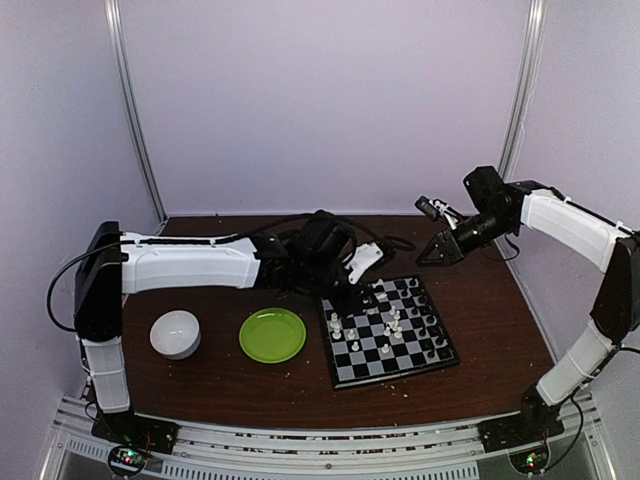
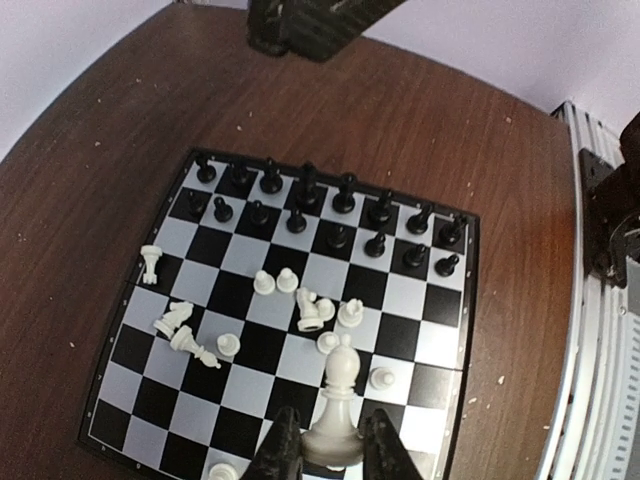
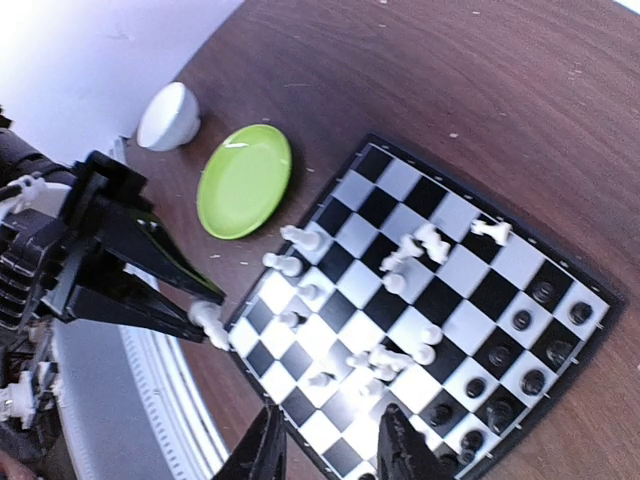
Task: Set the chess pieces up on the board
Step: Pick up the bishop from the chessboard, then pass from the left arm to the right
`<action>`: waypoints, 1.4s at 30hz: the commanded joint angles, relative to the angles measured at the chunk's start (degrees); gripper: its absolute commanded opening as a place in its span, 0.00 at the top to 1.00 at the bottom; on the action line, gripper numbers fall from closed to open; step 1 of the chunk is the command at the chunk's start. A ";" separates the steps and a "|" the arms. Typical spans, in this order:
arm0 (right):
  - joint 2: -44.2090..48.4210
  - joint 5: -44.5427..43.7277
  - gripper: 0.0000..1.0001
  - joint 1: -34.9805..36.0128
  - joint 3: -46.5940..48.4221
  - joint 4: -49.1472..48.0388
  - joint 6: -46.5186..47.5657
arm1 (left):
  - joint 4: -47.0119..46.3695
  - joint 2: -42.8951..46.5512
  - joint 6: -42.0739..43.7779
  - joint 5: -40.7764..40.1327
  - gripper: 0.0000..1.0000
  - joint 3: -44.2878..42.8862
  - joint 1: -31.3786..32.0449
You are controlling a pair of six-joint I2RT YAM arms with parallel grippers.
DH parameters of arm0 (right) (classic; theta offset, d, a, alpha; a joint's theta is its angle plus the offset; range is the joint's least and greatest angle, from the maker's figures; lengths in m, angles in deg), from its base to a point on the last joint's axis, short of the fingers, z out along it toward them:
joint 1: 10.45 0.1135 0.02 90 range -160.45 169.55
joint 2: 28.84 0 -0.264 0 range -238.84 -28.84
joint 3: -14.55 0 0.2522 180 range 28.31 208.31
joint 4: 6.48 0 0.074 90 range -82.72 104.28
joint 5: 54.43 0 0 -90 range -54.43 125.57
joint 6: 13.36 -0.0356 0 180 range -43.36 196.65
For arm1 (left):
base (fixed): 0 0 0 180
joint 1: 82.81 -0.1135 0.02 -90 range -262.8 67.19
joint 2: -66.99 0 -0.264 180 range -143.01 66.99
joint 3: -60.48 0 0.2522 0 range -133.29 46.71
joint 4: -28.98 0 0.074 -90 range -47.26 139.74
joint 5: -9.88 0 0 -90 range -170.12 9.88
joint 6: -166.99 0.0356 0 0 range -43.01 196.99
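Overhead unclear; left wrist view shows left pincer (image 2: 323, 435) pinching white piece (image 2: 341, 380); right pincer (image 3: 331, 442) spread.

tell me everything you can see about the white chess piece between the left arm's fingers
The white piece is a tall figure of glossy white plastic, with a rounded head, a slim neck and a flared round base. It is tipped head-down, its base pinched between the two black fingers of the left gripper. It sits over the edge row of the board on the white side, opposite the black rows. The base is held above the board.
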 commanded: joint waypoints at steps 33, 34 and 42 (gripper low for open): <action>-10.06 30.47 0.65 5.45 0.80 1.73 -12.39 | -17.77 1.05 -7.49 2.28 0.84 1.84 -0.12; -9.93 30.52 0.67 5.43 0.67 1.34 -12.66 | -17.66 1.05 -7.49 2.24 0.84 1.86 -0.14; -9.15 30.78 0.78 5.44 -1.40 -2.57 -15.90 | -17.66 0.74 -7.58 2.32 0.84 2.00 -0.11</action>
